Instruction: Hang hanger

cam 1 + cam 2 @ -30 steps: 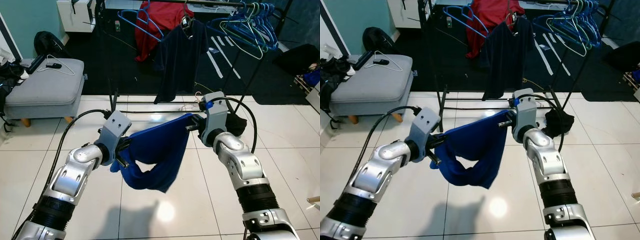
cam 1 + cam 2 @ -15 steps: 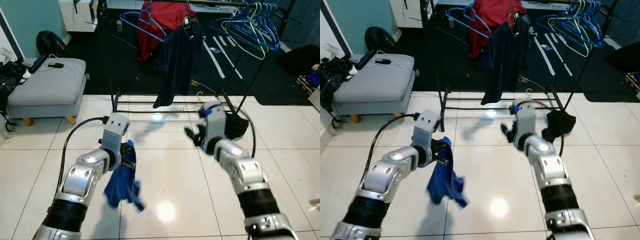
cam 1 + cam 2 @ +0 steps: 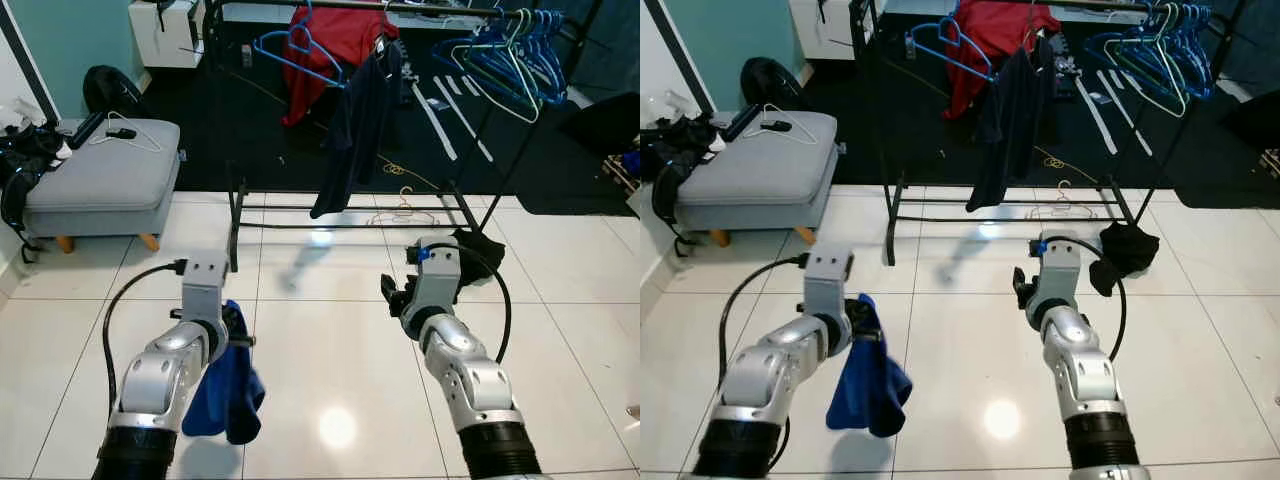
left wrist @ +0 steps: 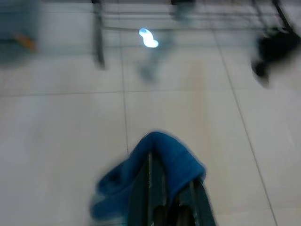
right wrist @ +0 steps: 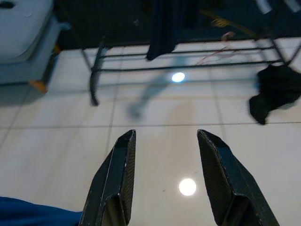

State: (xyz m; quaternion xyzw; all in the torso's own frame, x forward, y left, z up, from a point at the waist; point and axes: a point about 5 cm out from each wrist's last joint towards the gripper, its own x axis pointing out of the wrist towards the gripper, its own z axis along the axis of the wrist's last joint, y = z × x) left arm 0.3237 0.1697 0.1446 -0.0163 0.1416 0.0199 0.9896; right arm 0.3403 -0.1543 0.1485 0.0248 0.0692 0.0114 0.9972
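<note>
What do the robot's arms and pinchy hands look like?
Both arms are shiny silver with rounded shells and black ribbed bands low on the forearms. Each wrist has a boxy grey block with a black cable looping from it. The left gripper and right gripper each have two long black fingers. A small blue part sits on the right wrist.

I am holding a blue garment (image 3: 228, 385) pinched in my left gripper (image 4: 162, 209); it is drooping limp and bunched below my wrist, hanging above the white tiles. Blue hangers (image 3: 505, 55) are hanging clustered on the clothes rack's rail at the far right, and one more blue hanger (image 3: 300, 55) is tilting beside the red garment (image 3: 335, 35).
</note>
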